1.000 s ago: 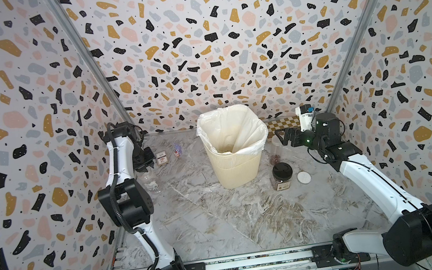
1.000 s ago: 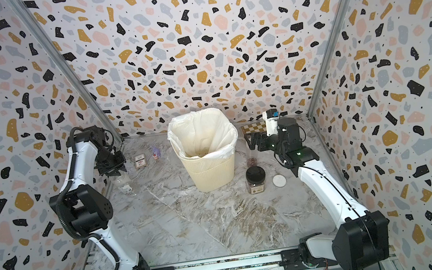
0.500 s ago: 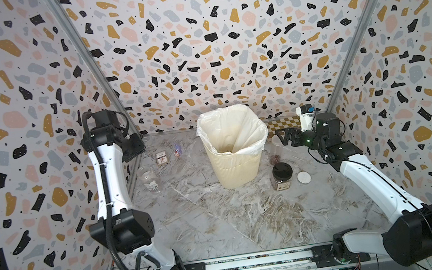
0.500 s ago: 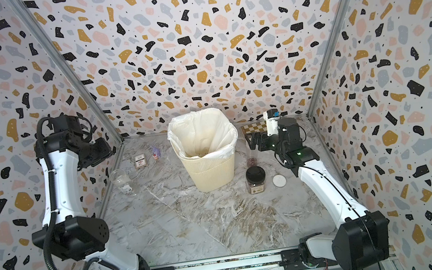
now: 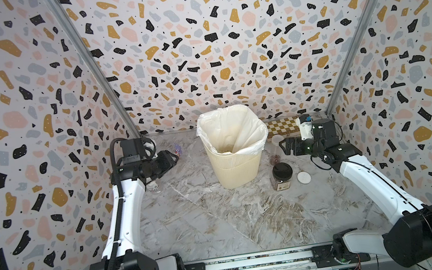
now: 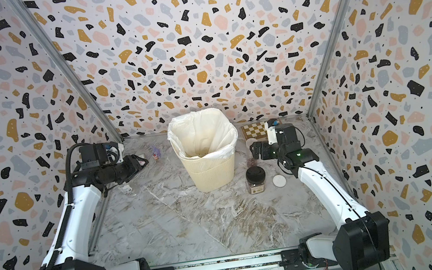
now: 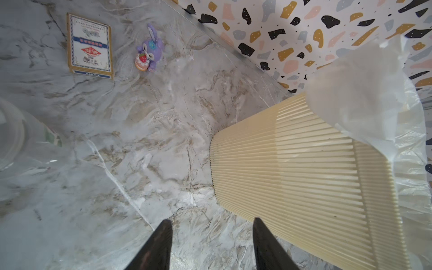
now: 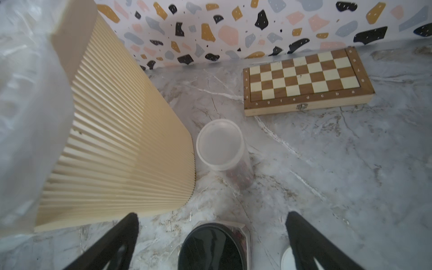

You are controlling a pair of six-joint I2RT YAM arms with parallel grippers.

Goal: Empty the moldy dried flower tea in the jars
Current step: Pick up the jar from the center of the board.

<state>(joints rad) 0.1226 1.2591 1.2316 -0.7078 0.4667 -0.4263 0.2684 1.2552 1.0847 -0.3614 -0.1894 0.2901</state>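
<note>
Jars: clear-lidded jar point(image 8: 219, 145) upright on tabletop point(image 5: 221, 225), just beside bin point(image 8: 117, 140), reddish tea point(image 8: 242, 174) low inside; black-lidded jar point(image 8: 210, 245) near it; third jar point(image 5: 154, 185) by left arm point(image 5: 130, 203). Right claw point(image 8: 212, 215) wide, empty, raised near the first two. Left claw point(image 7: 211, 222) parted, empty. Judgement: light, rigid, smooth-walled, likely slippery; grip mid-body, below lid. Tea loose, would spill easily.

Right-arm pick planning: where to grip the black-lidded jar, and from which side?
Probably its clear body just under the lid, coming down from above. The black-lidded jar stands upright, apart from the bin and the loose white lid, so both flanks look free. The right gripper is open, and the jar shows between its jaws in the right wrist view.
</note>
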